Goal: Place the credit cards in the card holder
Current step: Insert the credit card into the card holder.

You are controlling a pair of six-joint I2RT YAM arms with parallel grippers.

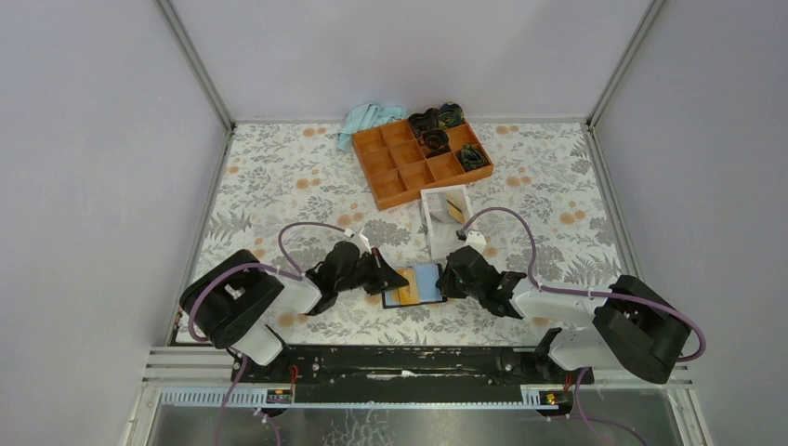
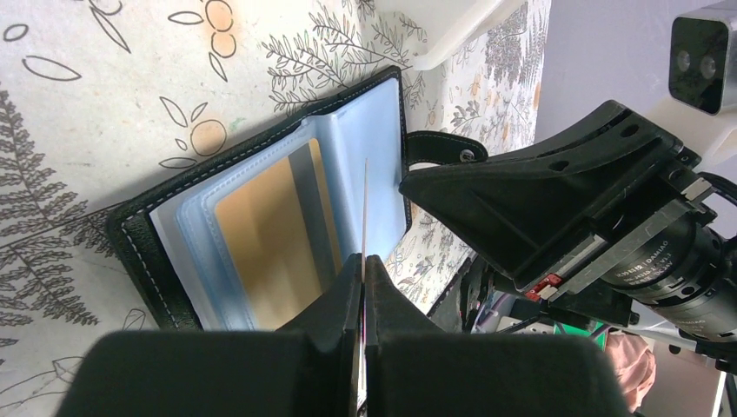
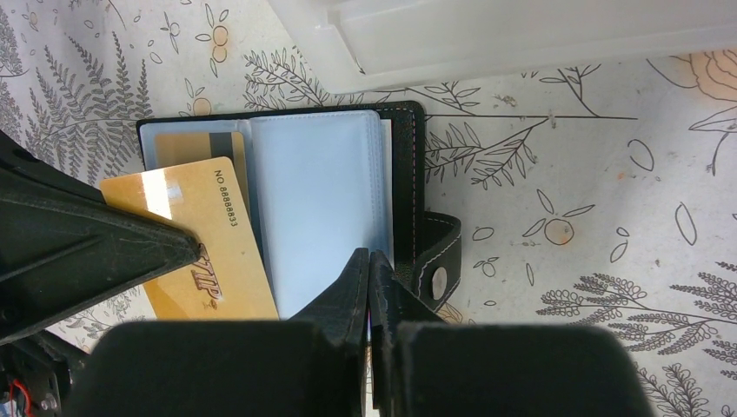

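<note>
Insertion step in hand. Left claw (image 2: 363, 265) clamped on 1 credit card (image 3: 195, 252), angled over the open card holder (image 3: 408, 174) on the table (image 3: 565, 174). Right claw (image 3: 369, 261) together at its near edge. Next, as judged: level the card into the empty-looking sleeve (image 3: 317, 200).

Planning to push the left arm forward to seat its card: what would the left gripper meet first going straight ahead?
Probably the open wallet: the card clamped in the left gripper leads, its edge aimed at the blue pages. The right gripper, pinching a page, sits just beyond; depth is unclear.
</note>
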